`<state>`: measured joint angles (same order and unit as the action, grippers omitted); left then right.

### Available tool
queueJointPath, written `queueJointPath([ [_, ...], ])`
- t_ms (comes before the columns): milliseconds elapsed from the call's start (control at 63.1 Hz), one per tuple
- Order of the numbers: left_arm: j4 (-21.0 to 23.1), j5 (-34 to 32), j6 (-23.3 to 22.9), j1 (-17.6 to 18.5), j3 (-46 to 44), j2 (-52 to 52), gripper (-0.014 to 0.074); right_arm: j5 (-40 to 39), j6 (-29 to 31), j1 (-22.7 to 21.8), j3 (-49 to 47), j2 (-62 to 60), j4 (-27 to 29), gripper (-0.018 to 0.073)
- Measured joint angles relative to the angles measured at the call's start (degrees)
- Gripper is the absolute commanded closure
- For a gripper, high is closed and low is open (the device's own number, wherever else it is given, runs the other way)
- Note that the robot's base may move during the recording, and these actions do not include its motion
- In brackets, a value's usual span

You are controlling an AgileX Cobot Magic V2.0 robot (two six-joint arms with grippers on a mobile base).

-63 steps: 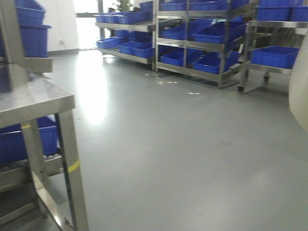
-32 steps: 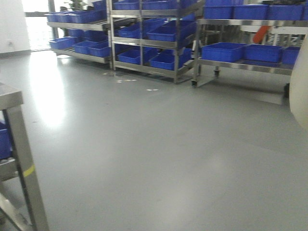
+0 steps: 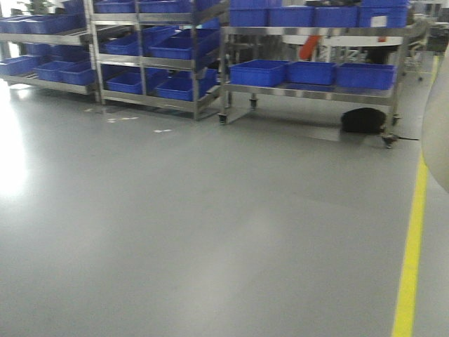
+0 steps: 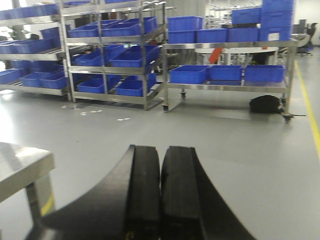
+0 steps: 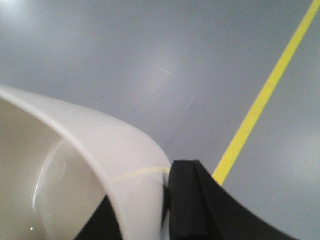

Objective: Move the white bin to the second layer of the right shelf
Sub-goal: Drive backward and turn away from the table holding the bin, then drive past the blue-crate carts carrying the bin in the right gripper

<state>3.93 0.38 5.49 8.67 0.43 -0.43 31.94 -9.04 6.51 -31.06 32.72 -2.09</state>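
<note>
The white bin (image 5: 100, 150) fills the lower left of the right wrist view, held above the grey floor; its wall also shows at the right edge of the front view (image 3: 438, 126). My right gripper (image 5: 155, 210) is shut on the bin's wall, one black finger (image 5: 190, 200) outside and one inside. My left gripper (image 4: 160, 195) is shut and empty, its black fingers pressed together, held over the floor. A steel shelf with wheels shows clearly; distant steel racks (image 3: 309, 88) hold blue crates.
Steel racks with blue crates (image 3: 154, 63) line the far side of the room. A yellow floor line (image 3: 410, 246) runs along the right. A black bag (image 3: 363, 121) lies under the right rack. A steel table corner (image 4: 20, 170) is at the left wrist's lower left.
The front view has swung to the right: the steel table at the left has left the frame, the racks have slid left, and the yellow floor line has come into view.
</note>
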Motion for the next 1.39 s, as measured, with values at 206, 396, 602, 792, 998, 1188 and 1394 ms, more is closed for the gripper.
queueJointPath([
  [206,0.0,0.0,0.0,0.0,0.0,0.0,0.0512,0.03,0.0,0.0,0.0,0.0,0.0,0.0504],
  [396,0.0,0.0,0.0,0.0,0.0,0.0,0.0512,0.03,0.0,0.0,0.0,0.0,0.0,0.0504],
  [602,0.0,0.0,0.0,0.0,0.0,0.0,0.0512,0.13,0.0,0.0,0.0,0.0,0.0,0.0504],
  [792,0.0,0.0,0.0,0.0,0.0,0.0,0.0512,0.16,0.0,0.0,0.0,0.0,0.0,0.0504],
  [998,0.0,0.0,0.0,0.0,0.0,0.0,0.0512,0.16,0.0,0.0,0.0,0.0,0.0,0.0504],
  [1188,0.0,0.0,0.0,0.0,0.0,0.0,0.0512,0.16,0.0,0.0,0.0,0.0,0.0,0.0504],
  [1394,0.0,0.0,0.0,0.0,0.0,0.0,0.0512,0.16,0.0,0.0,0.0,0.0,0.0,0.0504],
])
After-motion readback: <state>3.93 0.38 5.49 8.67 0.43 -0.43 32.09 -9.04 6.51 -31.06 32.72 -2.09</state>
